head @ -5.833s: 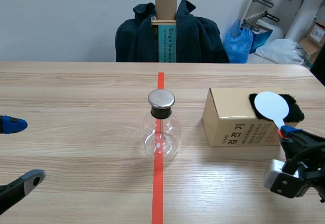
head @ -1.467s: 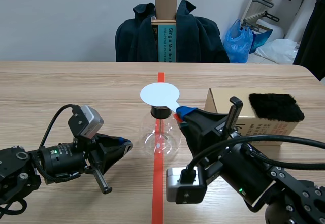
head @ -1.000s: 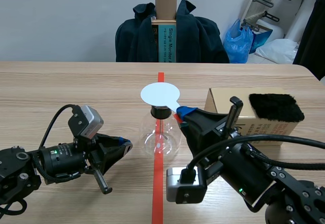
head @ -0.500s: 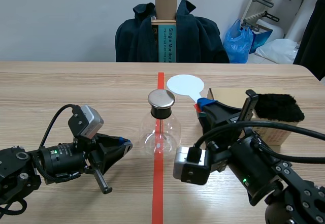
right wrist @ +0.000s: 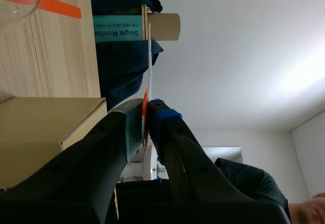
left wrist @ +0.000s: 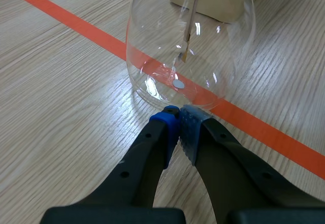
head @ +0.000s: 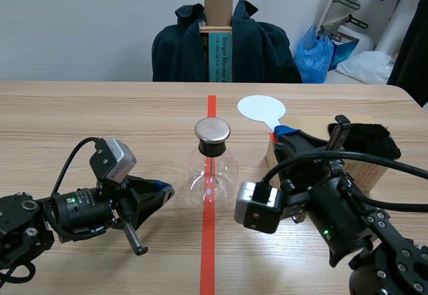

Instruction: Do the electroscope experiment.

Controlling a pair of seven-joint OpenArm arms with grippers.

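Note:
The electroscope, a round glass flask (head: 212, 174) with a metal cap (head: 212, 130), stands on the orange tape line mid-table. My right gripper (head: 281, 134) is shut on the handle of a white disc paddle (head: 261, 110), held up to the right of the cap, over the near corner of the cardboard box (head: 364, 169). In the right wrist view the paddle (right wrist: 149, 56) shows edge-on between the fingers. My left gripper (head: 164, 190) lies low at the flask's left, shut on nothing. Its tips (left wrist: 179, 113) sit right at the base of the flask (left wrist: 190, 36); a thin strip (left wrist: 186, 36) hangs inside.
A black fur pad (head: 369, 140) lies on top of the box. Behind the table stands a chair with a dark jacket (head: 224, 44) and a teal carton (head: 219, 54). A blue bag (head: 317, 53) is at the back right.
My right arm has carried the paddle from just over the flask's cap to the right, toward the box. The left arm has come in to the flask and shut its gripper; the flask has not moved.

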